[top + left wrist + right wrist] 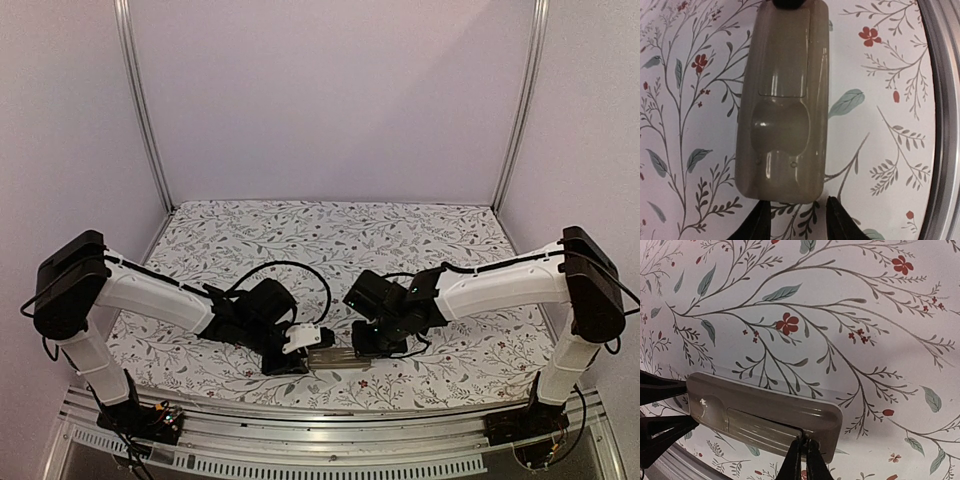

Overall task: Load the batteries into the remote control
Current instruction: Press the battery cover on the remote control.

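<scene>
Rail [330,415] of bare metal runs along the near edge, and you will find the work just beyond it.

Position: the remote control [782,100] lies flat on the floral surface [330,240], tan-grey back upward, its length running left to right between your two arms.

Left hand [799,222]: partly open, with a finger on either side of the remote control's left end. Seen from the right wrist, those dark fingers [662,390] meet the casing on both sides. I judge this to be a steadying grip on the remote control.

Right hand [802,460]: fully closed, tips pinched together with nothing visible between them. The tips rest against the remote control's right end, at the edge of the cover panel [784,55]. This looks like a push or a press, not a hold.

Progress: the cover panel appears not yet fully seated in the back of the casing, with a dark gap showing along its edge and at its right end. No batteries can be seen in any view, neither on the surface nor in either hand. You may take it that they are probably already inside and the cover is being seated, but the pictures cannot confirm this.

Remaining, in my judgement: seat the cover until it has latched, then release both hands.

Farther back, the surface carries only its printed pattern up to the plain far wall.
</scene>
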Controlling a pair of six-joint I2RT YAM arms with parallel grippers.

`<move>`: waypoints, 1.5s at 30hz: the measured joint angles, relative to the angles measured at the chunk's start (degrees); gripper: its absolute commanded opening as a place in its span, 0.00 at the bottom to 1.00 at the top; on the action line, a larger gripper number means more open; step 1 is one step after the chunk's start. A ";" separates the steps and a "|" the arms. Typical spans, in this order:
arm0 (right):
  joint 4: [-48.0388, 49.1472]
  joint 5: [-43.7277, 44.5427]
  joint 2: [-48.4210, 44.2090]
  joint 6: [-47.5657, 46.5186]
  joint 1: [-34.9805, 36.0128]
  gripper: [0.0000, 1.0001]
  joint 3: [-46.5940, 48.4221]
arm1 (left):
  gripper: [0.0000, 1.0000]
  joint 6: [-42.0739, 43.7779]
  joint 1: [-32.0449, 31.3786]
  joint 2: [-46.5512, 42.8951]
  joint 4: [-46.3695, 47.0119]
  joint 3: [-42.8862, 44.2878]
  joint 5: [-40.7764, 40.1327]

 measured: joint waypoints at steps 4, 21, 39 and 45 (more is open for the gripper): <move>0.20 -0.24 0.20 0.11 0.00 0.03 -0.15 | 0.37 -0.02 0.00 0.00 -0.02 0.00 0.00; -2.80 2.95 2.71 0.09 1.44 0.09 2.80 | 0.37 -0.04 0.00 0.00 -1.03 0.59 0.04; -11.52 9.20 7.67 -0.98 3.78 0.18 10.60 | 0.36 -0.04 0.00 0.00 -1.29 0.63 0.83; -13.73 10.86 8.46 -1.81 4.17 0.20 12.04 | 0.37 -0.04 0.00 0.00 -1.33 0.63 1.01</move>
